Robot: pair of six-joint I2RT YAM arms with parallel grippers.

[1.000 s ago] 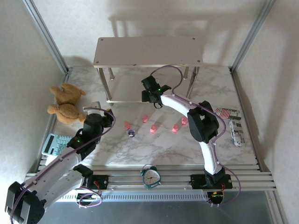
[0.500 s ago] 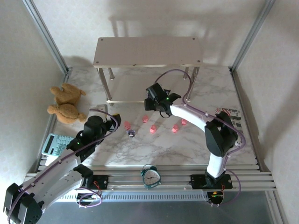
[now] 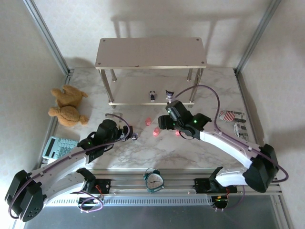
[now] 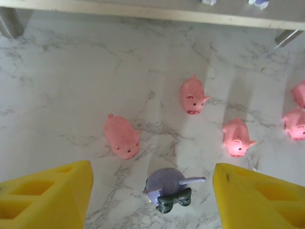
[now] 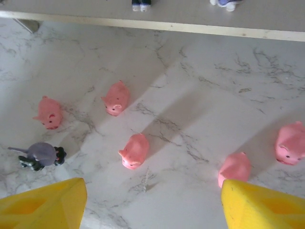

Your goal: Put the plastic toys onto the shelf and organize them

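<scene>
You see the two yellow fingers (image 4: 45, 198) standing wide apart at the bottom, above the marble table (image 4: 71, 86). Between them sits a purple toy (image 4: 167, 187), touching neither. Five pink pigs (image 4: 193, 95) are scattered beyond it, the nearest pig (image 4: 122, 137) just beside it. The shelf (image 4: 143, 12) edge runs along the top.

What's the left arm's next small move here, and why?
Probably lower the left gripper and close on the purple toy: it lies on the marble table between the open fingers, not yet gripped, while two dark toys stand on the lower board of the shelf.
</scene>
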